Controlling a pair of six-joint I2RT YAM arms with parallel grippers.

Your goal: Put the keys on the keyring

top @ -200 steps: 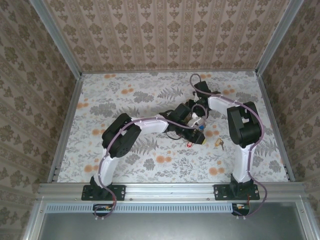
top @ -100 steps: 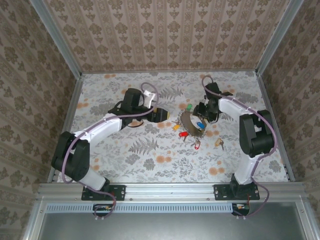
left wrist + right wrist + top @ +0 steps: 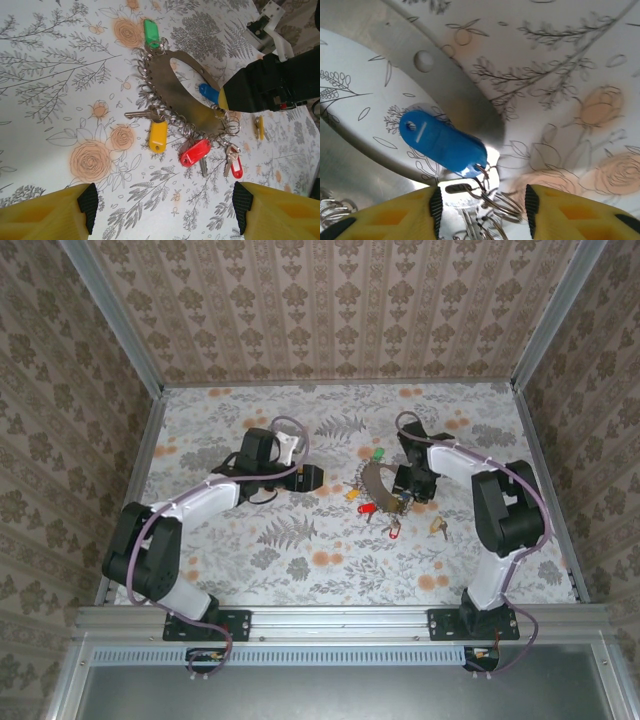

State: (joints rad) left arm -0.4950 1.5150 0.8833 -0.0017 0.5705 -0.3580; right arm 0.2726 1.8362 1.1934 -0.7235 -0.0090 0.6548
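Nearest arm bases, small yellowish piece (image 3: 437, 527) lies loose on table (image 3: 250, 560), apart from ring; too small to tell if key. Beyond it, keyring (image 3: 172, 97) lies flat; red key (image 3: 195, 152), yellow key (image 3: 158, 136), blue key (image 3: 442, 142), green key (image 3: 150, 33) already hung. Right gripper (image 3: 481, 200) low over blue key's coil, jaws apart, nothing pinched. Left gripper (image 3: 162, 210) spread wide, empty, standing off. Likely step: steady ring. Clamp band, not coils; avoid trapping blue head; bring left in only once ring is pinned.

coloured keys (image 3: 158, 136) ringed along flat-lying keyring (image 3: 172, 100)
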